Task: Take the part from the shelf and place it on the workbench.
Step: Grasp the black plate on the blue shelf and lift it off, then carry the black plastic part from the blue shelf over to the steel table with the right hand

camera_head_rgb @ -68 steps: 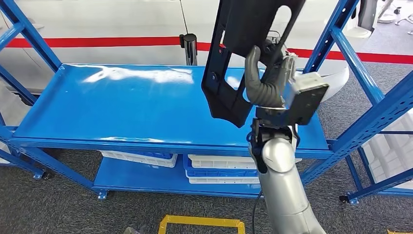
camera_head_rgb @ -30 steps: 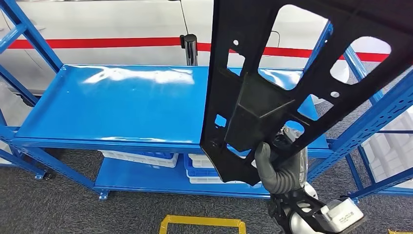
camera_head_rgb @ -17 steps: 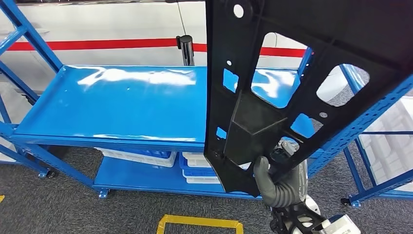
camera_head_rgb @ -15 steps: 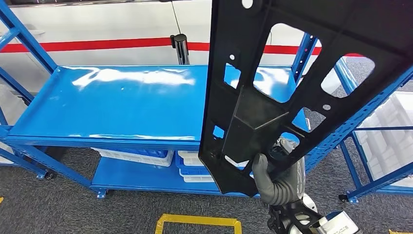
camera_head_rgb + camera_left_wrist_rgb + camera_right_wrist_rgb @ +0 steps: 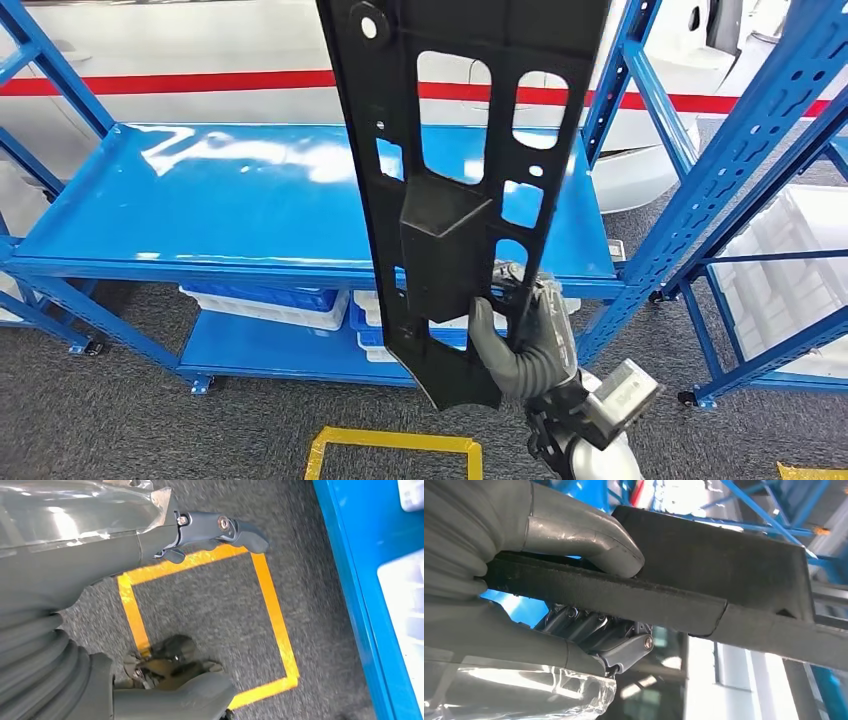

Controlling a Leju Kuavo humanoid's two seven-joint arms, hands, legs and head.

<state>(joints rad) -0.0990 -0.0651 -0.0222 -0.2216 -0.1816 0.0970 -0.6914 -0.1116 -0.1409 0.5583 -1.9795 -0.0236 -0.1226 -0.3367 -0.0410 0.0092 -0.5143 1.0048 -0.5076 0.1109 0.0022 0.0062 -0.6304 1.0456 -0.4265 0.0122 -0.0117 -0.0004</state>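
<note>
Head view shows you the right hand (image 5: pixel 525 345) gripping the long black part (image 5: pixel 455 180) upright, near its lower end, in front of the blue shelf (image 5: pixel 250 200); your left hand (image 5: pixel 125 580) holds nothing.

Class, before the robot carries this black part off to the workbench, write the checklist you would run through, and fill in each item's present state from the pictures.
1. Right hand grips the black part: ok; in the right wrist view the thumb presses on its edge.
2. Part lifted off the blue shelf: ok, held upright in front of it.
3. Grip near the part's middle: not ok; the hand holds its lower end, so it may swing.
4. Left hand free: ok; it hangs over the yellow floor marking and holds nothing.
5. Workbench ready: cannot tell.
</note>
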